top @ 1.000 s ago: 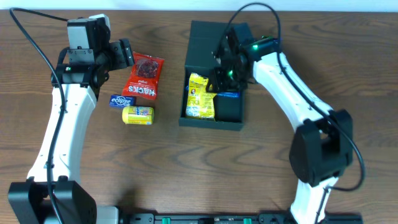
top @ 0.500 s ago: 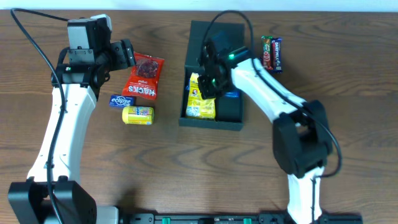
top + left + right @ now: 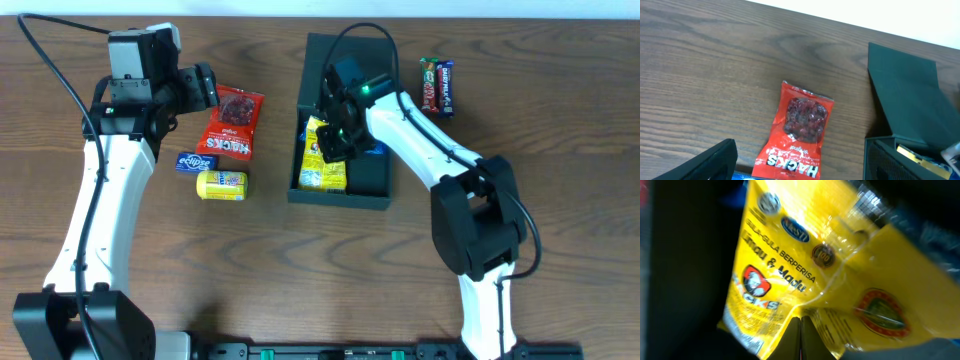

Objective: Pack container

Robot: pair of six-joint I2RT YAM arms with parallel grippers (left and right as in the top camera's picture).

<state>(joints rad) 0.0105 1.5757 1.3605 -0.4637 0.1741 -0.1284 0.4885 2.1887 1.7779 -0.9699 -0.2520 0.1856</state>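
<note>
The dark container [image 3: 378, 201] stands open at the table's middle, its flap lid [image 3: 340, 55] folded back. Inside lie a yellow snack packet [image 3: 318, 172] and a blue item [image 3: 374, 152]. My right gripper [image 3: 335, 128] is down inside the container over the yellow packet. In the right wrist view its fingers [image 3: 801, 322] are shut together, tips against the yellow packet [image 3: 790, 255]. My left gripper [image 3: 198, 88] is open and empty, hovering beside a red Hacks packet [image 3: 232, 122]. The left wrist view shows this packet [image 3: 801, 125] and the container [image 3: 905, 95].
A blue Eclipse pack [image 3: 195, 161] and a yellow tin [image 3: 222, 184] lie left of the container, below the red packet. Two candy bars [image 3: 437, 85] lie right of the container at the back.
My right arm has swung left inside the container, onto the yellow packet, uncovering the candy bars at the back right. The left arm has not moved.
</note>
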